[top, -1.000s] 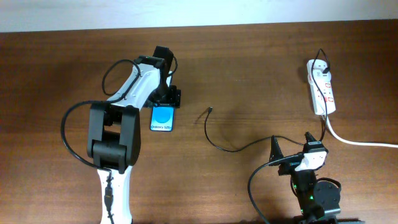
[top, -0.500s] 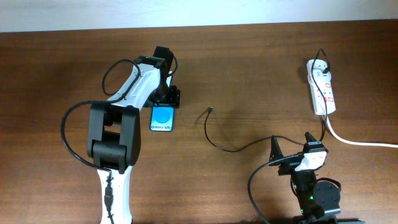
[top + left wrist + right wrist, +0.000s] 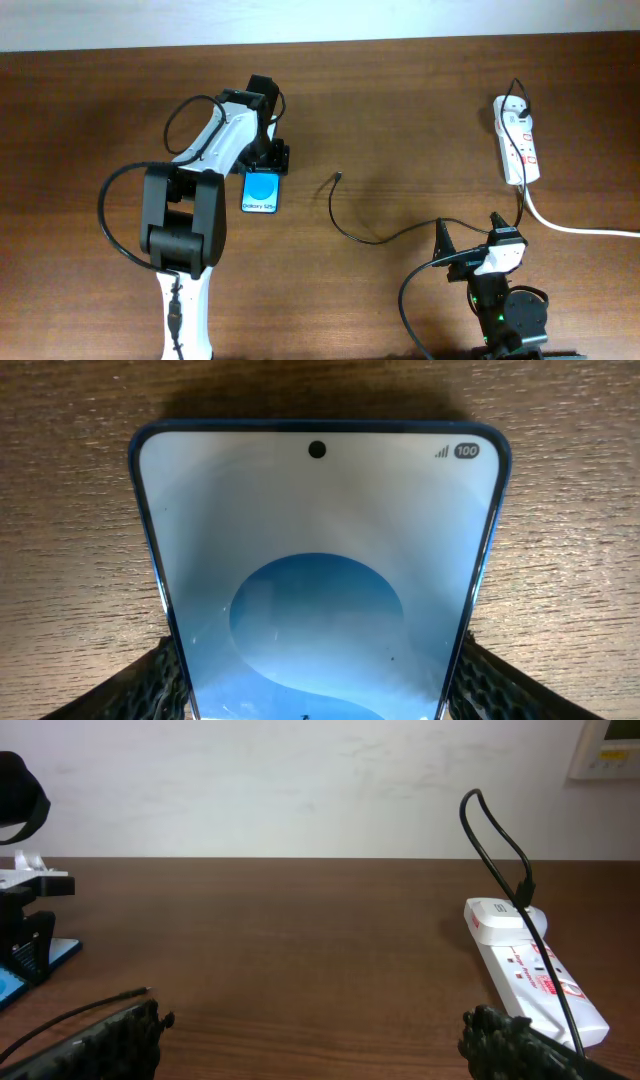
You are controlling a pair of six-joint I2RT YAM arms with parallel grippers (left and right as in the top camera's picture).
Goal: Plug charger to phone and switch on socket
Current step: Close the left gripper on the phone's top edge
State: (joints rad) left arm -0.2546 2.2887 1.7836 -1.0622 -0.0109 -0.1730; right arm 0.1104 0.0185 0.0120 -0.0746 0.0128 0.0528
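The phone (image 3: 261, 192) lies flat on the wooden table, blue screen up. My left gripper (image 3: 270, 158) sits at its far end, and in the left wrist view its two fingers (image 3: 320, 690) press against both long edges of the phone (image 3: 320, 560). The charger's thin black cable (image 3: 345, 228) curves across the table, its plug tip (image 3: 339, 177) lying free to the right of the phone. The tip also shows in the right wrist view (image 3: 140, 992). The socket (image 3: 520, 148) lies at the far right, with the cable plugged into it (image 3: 500, 840). My right gripper (image 3: 468, 238) is open and empty.
The socket's thick white cord (image 3: 580, 228) runs off the right edge. In the right wrist view the socket (image 3: 530, 970) lies ahead on the right and the left arm (image 3: 25, 920) stands at the far left. A pale wall borders the table's far edge.
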